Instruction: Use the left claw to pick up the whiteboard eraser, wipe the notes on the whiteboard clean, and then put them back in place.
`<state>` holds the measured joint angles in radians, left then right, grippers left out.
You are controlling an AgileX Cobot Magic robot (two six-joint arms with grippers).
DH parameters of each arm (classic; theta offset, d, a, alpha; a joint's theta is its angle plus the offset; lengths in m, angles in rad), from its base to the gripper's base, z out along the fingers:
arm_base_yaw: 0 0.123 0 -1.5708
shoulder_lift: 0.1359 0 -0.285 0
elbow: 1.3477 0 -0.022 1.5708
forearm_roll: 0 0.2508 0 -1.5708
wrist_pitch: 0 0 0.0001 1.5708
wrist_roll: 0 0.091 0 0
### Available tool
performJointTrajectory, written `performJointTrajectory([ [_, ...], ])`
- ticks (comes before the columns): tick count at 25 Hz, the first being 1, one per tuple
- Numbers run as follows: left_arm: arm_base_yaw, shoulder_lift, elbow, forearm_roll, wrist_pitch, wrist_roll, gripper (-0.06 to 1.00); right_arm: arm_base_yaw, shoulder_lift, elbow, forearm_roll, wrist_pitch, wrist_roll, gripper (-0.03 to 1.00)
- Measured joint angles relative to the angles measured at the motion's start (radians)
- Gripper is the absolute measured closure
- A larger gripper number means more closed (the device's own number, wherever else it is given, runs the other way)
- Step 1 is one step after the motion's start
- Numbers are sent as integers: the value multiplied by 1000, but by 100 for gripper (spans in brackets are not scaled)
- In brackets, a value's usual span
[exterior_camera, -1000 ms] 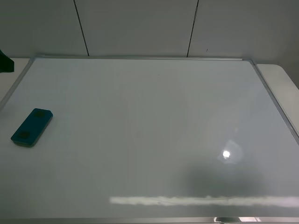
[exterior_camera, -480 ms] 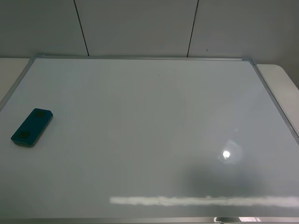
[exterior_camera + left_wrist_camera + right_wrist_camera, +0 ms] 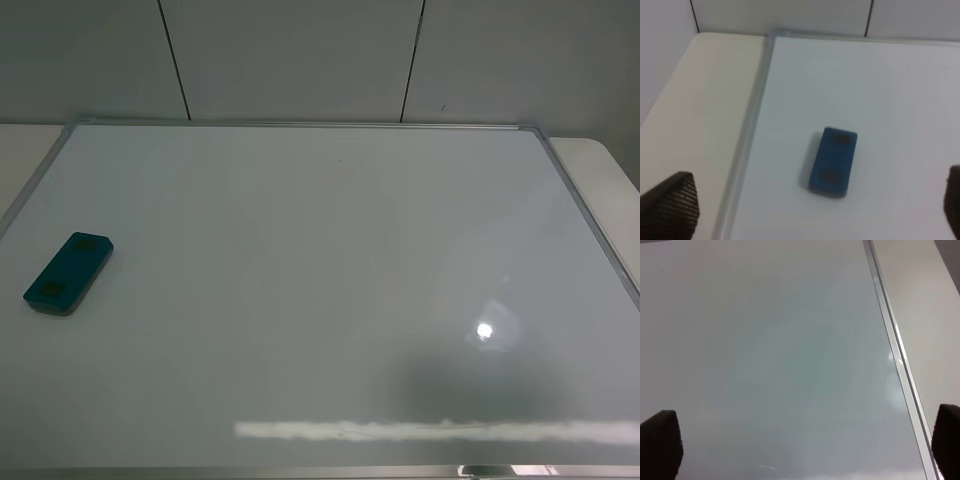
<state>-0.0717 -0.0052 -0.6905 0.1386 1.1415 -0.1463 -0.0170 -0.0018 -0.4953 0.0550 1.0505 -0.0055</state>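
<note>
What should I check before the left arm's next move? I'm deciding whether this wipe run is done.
1. Whiteboard free of notes: ok, no marker strokes show.
2. Whiteboard eraser lying flat on the board near its left edge: ok.
3. Left claw released from the eraser: ok, fingers wide, eraser apart.
4. Right gripper empty: ok, open.
5. Eraser back at its original spot: cannot tell.
</note>
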Motion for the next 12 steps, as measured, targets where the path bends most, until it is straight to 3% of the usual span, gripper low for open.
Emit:
performJointTrajectory([
  [6, 0, 0, 152, -1, -35, 4, -5, 0, 0, 0, 0, 0, 0, -3],
  [12, 0, 0, 181, -4, -75, 39, -5, 0, 0, 0, 0, 0, 0, -3],
])
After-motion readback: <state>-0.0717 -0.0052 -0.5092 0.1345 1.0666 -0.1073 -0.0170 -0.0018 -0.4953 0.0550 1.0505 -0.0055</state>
